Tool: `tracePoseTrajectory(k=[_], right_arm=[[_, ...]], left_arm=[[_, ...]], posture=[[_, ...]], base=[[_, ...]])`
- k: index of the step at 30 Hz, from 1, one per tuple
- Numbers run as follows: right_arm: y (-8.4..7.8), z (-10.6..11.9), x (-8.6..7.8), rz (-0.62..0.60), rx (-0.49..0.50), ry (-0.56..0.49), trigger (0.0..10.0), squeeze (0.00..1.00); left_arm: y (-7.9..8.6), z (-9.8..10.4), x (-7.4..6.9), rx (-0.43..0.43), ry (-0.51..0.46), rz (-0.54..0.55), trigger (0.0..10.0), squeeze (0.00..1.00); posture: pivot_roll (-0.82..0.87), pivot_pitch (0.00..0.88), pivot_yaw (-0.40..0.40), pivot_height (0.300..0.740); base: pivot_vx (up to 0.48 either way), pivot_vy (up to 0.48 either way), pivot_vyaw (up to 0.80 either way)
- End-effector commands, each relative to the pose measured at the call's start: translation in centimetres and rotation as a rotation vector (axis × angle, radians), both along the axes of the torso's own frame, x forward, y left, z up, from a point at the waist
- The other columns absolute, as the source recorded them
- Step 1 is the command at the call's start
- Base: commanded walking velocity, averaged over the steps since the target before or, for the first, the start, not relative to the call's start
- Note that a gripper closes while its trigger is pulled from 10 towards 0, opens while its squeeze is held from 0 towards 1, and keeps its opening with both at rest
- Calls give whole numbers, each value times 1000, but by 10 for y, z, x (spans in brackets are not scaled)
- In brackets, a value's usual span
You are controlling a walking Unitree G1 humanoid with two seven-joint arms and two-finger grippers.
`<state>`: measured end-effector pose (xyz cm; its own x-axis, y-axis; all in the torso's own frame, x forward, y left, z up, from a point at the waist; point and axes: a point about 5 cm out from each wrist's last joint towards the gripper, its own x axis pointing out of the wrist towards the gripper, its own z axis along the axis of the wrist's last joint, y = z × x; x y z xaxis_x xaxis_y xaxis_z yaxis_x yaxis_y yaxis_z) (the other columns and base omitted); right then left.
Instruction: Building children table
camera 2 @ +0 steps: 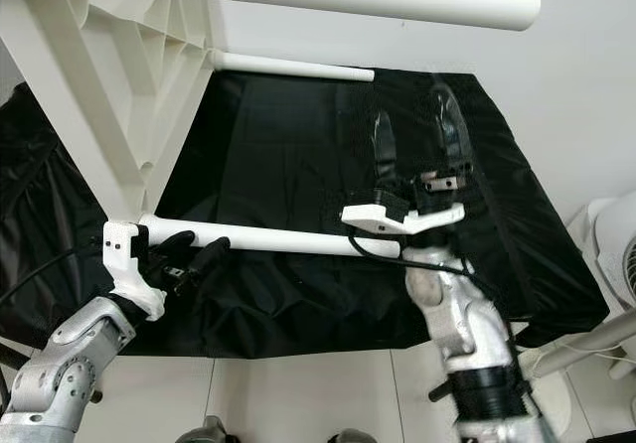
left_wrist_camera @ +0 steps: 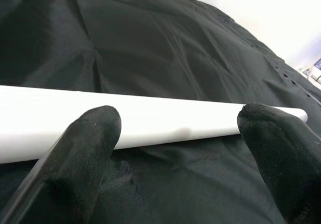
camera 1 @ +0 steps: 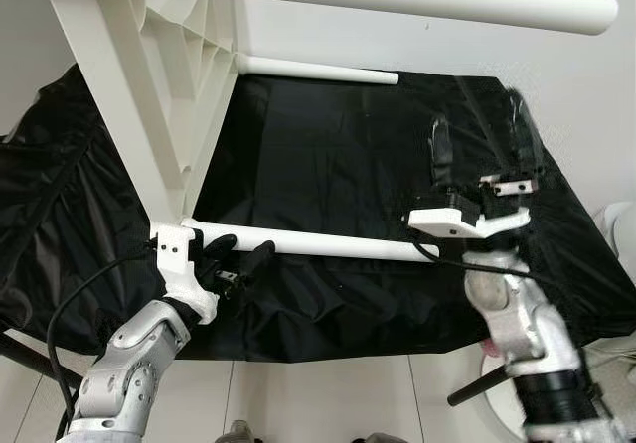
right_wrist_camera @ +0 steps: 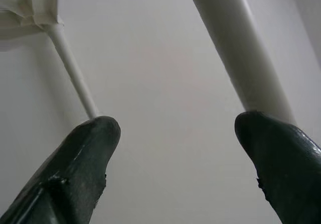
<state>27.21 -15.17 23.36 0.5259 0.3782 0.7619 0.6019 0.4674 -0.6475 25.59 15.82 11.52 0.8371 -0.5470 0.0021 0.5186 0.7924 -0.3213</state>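
The big white plastic table frame (camera 1: 149, 95) lies tipped on its side over the black cloth-covered counter (camera 1: 338, 165), at the left. Its near white round leg (camera 1: 328, 244) sticks out to the right. The left gripper (camera 1: 238, 256) has its fingers spread along that leg's left end. It should squeeze there, near the joint, and push straight. The right gripper (camera 2: 417, 150) points up with fingers apart, holding nothing.

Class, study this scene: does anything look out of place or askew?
Yes. The white children's table lies tipped on its side on the black cloth, legs sticking out sideways. The left end effector sits at the lower leg.
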Motion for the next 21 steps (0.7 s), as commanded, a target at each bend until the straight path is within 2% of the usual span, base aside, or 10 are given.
tracePoseTrajectory(k=[1,8,12,14,18,21], right_arm=[[1,3,3,14,-32,-5,10000,0],[6,15,8,17,-105,-101,10000,0],[9,14,10,22,-117,-116,10000,0],[22,13,15,51,-151,-150,10000,0],[31,18,17,92,-165,-175,10000,0],[42,32,13,154,-170,-221,10000,0]], left_arm=[[0,-2,2,7,11,-8,10000,0],[-2,-3,4,-2,12,-5,10000,0],[-3,-4,4,-1,14,-6,10000,0],[-6,-6,4,-3,16,-7,10000,0],[-7,-6,5,-6,14,-5,10000,0],[-7,-6,6,-10,11,-2,10000,0]], posture=[[104,11,18,740],[94,14,12,740],[92,14,13,740],[94,14,11,740],[91,16,10,740],[90,17,6,740]], base=[[0,0,0],[0,0,0],[0,0,0],[0,0,0],[0,0,0],[0,0,0]])
